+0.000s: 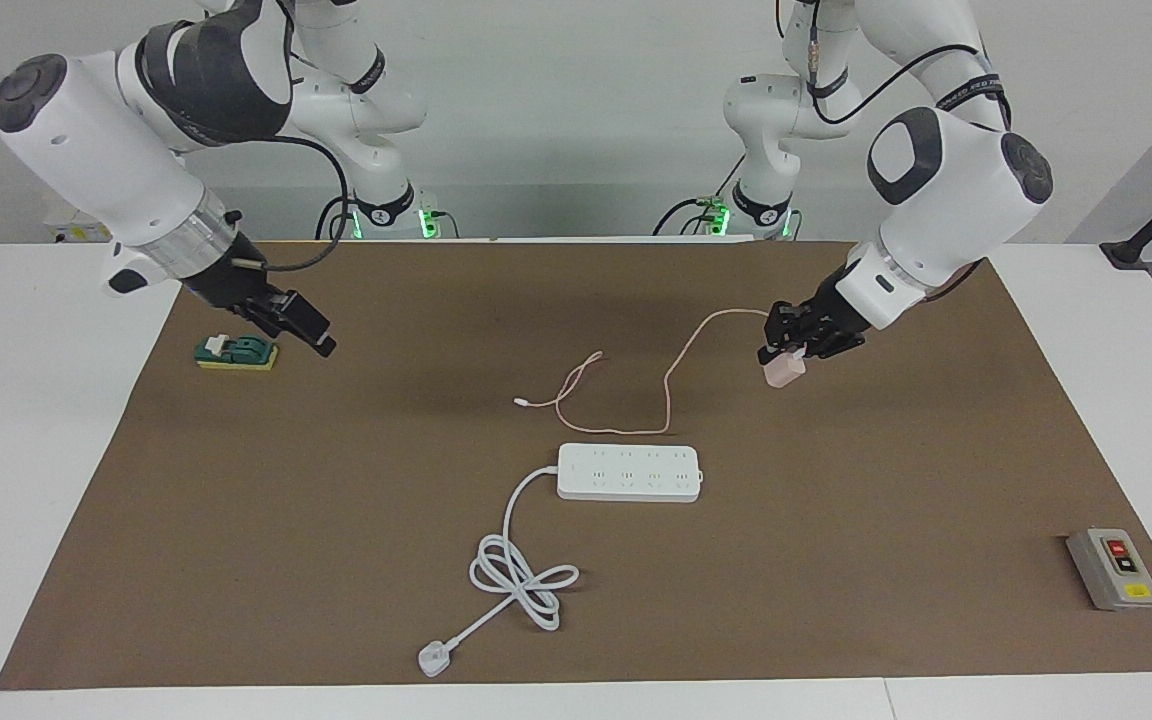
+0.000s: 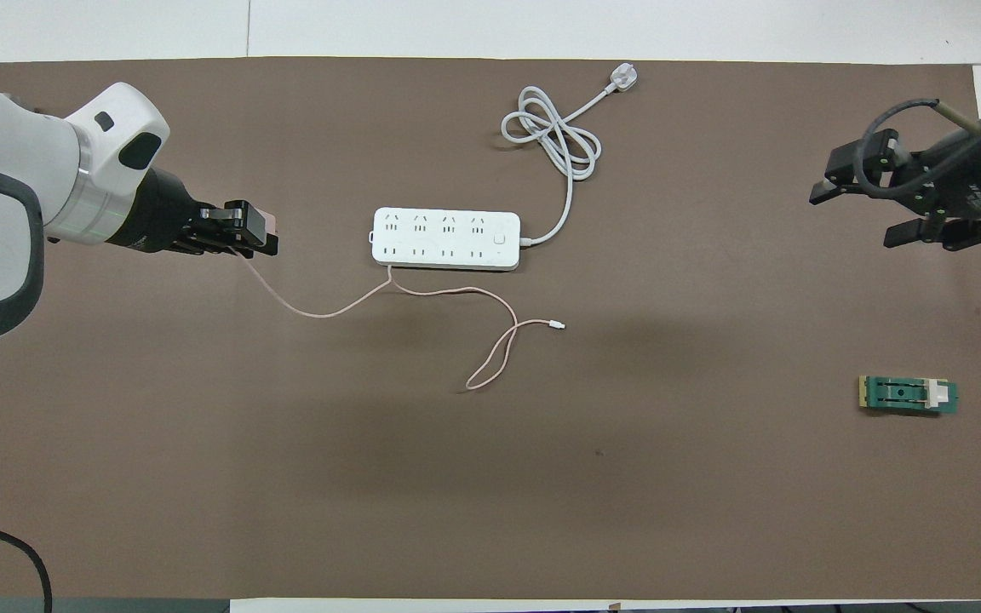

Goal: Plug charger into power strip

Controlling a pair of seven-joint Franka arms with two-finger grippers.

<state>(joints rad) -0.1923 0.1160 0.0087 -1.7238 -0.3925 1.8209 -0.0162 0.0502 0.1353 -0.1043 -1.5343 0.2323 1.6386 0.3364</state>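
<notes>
Pink charger (image 1: pixel 785 372) hung clamped in the left gripper (image 1: pixel 782 352) over the mat's (image 1: pixel 336 560) left-arm end, its cable (image 1: pixel 671 385) trailing to the power strip (image 1: pixel 629 472) mid-mat. Right gripper (image 1: pixel 308 330) moved, fingers spread, near the opposite edge.

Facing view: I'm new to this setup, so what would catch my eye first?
The left tool, raised over the brown mat, grips a small pale-pink cube charger whose thin pink cable trails down. The long white plastic power strip lies mid-table. The right tool moves, open, off to the side of a green block.
</notes>
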